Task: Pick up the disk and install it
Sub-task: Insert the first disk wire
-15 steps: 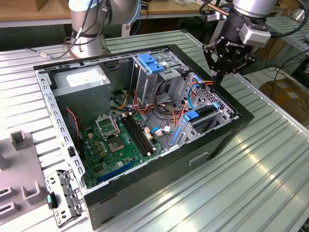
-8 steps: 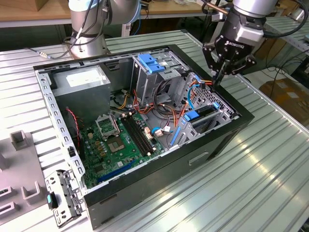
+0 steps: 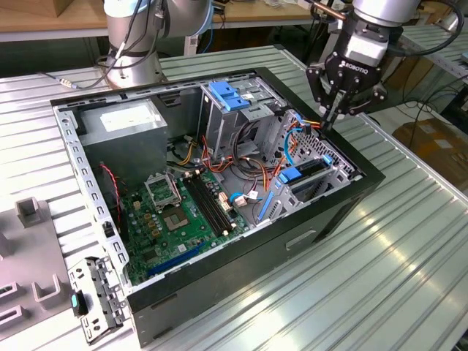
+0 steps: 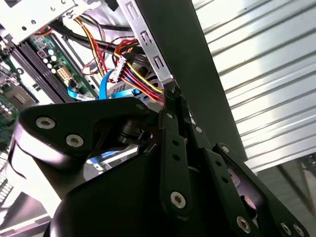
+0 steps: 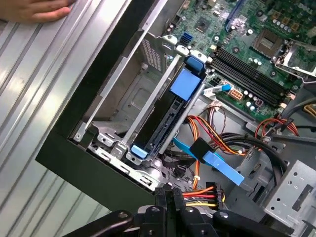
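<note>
The disk (image 5: 170, 111) stands on edge in a slot of the drive cage (image 5: 118, 148) at the case's corner, seemingly seated, its blue frame tabs showing at both ends; in the exterior view it sits at the near right of the open computer case (image 3: 344, 212). The gripper (image 3: 328, 121) hangs just above the case's right wall beside the cage, fingers nearly closed and pinching a bundle of coloured power wires (image 5: 200, 195). Whether the tips touch the cage edge is hard to tell in both wrist views. If the step in hand is pressing the drive home or clearing the cables, I judge it goes best with the wires kept out of the way and any push directed straight down the slot, so the frame does not bind. A hand (image 5: 37, 10) rests on the table beyond the case.
</note>
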Robot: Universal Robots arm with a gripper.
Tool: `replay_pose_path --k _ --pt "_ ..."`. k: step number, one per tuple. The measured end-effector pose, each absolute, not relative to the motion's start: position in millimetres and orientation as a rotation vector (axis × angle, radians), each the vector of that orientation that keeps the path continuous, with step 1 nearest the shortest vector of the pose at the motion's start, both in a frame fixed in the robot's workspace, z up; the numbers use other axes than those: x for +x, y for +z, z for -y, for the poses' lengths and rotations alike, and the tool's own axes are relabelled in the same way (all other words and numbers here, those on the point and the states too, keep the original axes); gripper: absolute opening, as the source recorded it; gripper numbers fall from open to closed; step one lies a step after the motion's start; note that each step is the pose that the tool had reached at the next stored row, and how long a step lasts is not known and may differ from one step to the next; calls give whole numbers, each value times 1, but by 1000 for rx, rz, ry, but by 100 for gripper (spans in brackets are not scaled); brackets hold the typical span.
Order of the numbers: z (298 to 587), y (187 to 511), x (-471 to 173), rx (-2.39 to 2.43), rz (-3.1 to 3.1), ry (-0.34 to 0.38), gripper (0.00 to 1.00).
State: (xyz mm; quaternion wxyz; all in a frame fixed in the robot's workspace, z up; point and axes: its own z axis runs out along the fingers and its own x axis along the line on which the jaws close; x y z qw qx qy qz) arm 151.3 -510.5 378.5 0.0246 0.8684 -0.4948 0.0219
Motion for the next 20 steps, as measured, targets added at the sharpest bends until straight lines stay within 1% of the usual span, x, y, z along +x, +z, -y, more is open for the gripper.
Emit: replay_pose_path --k 20 --pt "510 378 151 2348 2000 52 16"
